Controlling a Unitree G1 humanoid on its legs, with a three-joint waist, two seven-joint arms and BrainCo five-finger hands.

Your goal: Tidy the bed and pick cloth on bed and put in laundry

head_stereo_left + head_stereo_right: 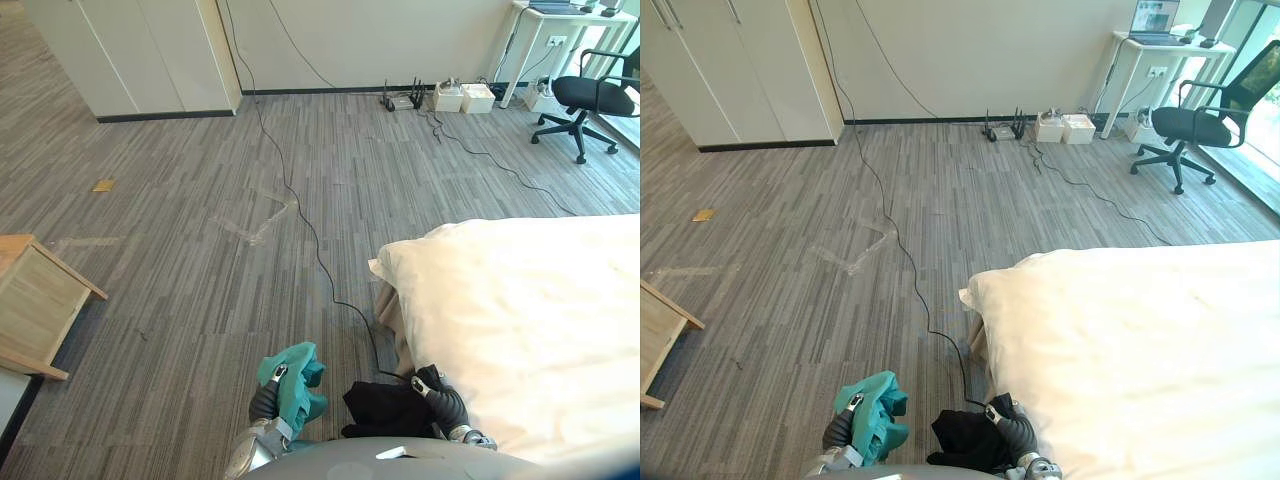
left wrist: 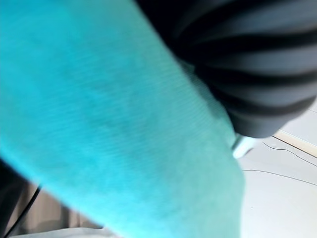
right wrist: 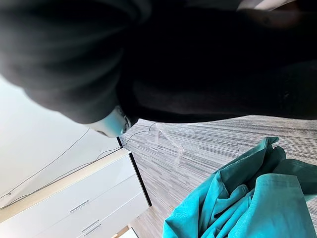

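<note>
Closest in, at the bottom edge of the eye views, the left hand (image 1: 262, 402) carries a teal cloth (image 1: 300, 380) draped over it, and the right hand (image 1: 447, 403) sits against a bundled black cloth (image 1: 385, 408). Neither cloth is on the bed. Both hands are clamped shut on their cloths.

The left wrist view has teal fabric pressed up against the dark ribbed cover. The right wrist view looks past the black cloth to the teal one and to white wardrobe doors (image 3: 84, 198). The right eye view takes in a laptop (image 1: 1154, 18) on a white desk (image 1: 1170, 45).

The bed (image 1: 520, 330) with its cream cover lies at the right, just beside the right hand. Grey striped carpet (image 1: 180, 250) runs to the wall. A wooden box (image 1: 35, 300) stands at the left and an office chair (image 1: 590, 97) far right.
</note>
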